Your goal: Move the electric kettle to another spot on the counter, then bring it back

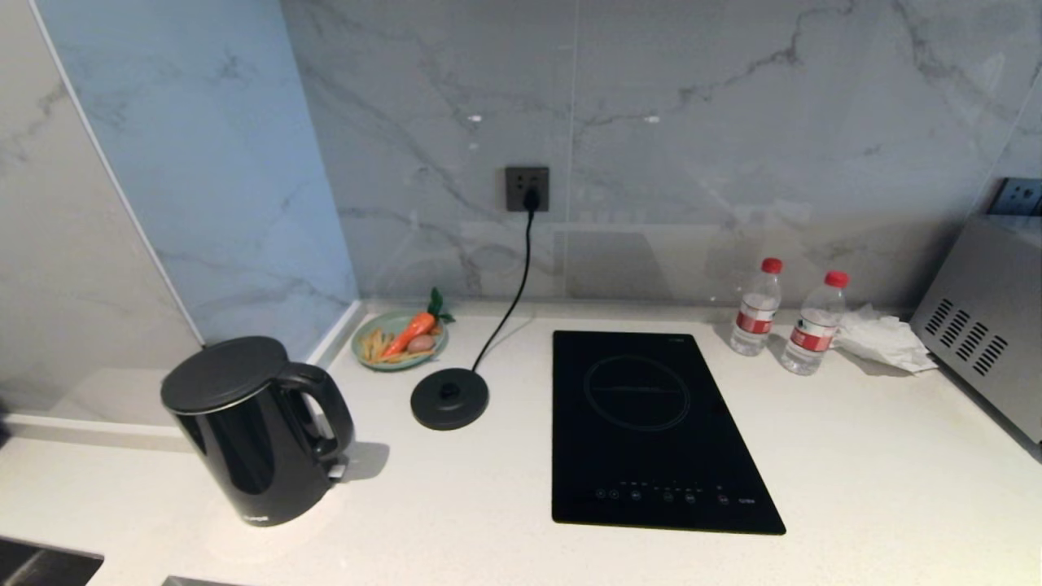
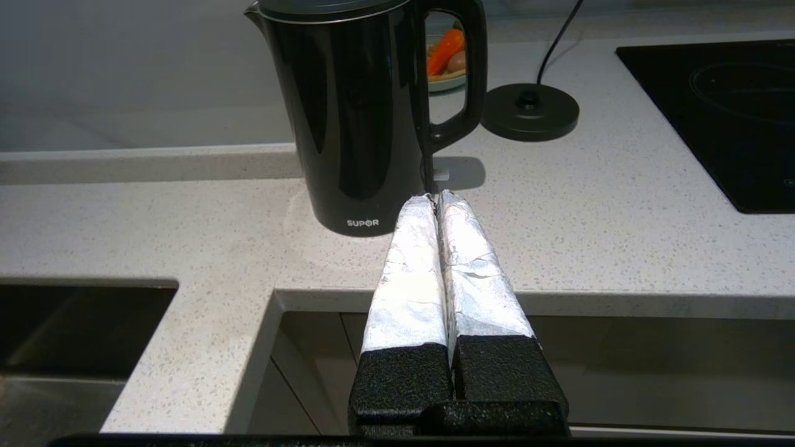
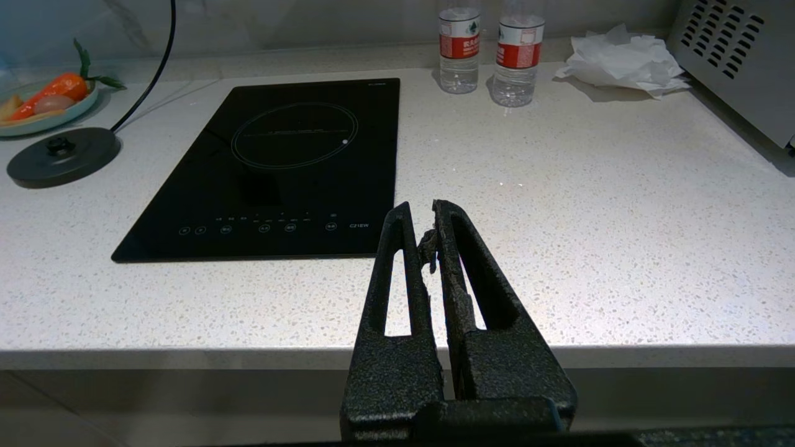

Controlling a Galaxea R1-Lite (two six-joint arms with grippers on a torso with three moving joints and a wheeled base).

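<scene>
Kettle (image 1: 254, 431) stands lower left on counter (image 1: 855, 488), off its base (image 1: 449, 398). Left tool (image 2: 438, 197) and right tool (image 3: 422, 214) both pressed together, empty. Return likely pending.

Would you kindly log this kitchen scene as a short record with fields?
kettle: electric kettle upright on the counter, off its power base, handle toward the base
left gripper: shut, empty, near the counter's front edge, pointing at the kettle
right gripper: shut, empty, at the counter's front edge
hob: bare
back of counter: plate of food, two water bottles
</scene>
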